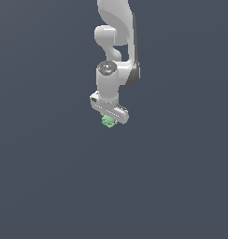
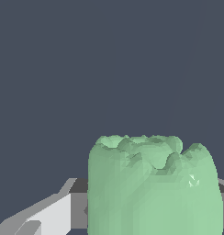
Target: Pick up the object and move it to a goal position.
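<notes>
The object [image 1: 108,122] is a small pale mint-green lumpy blob. In the exterior view it sits right under the white gripper [image 1: 109,120], between its fingers, which are hidden by the hand. In the wrist view the object [image 2: 153,188] fills the near part of the picture, with a grey and white finger [image 2: 49,213] on each side of it, the right one only partly in view. The gripper is shut on the object. The white arm [image 1: 113,56] reaches down from the upper middle of the exterior view.
A plain dark grey-blue surface [image 1: 50,177] fills both views. No other objects, edges or goal marker show.
</notes>
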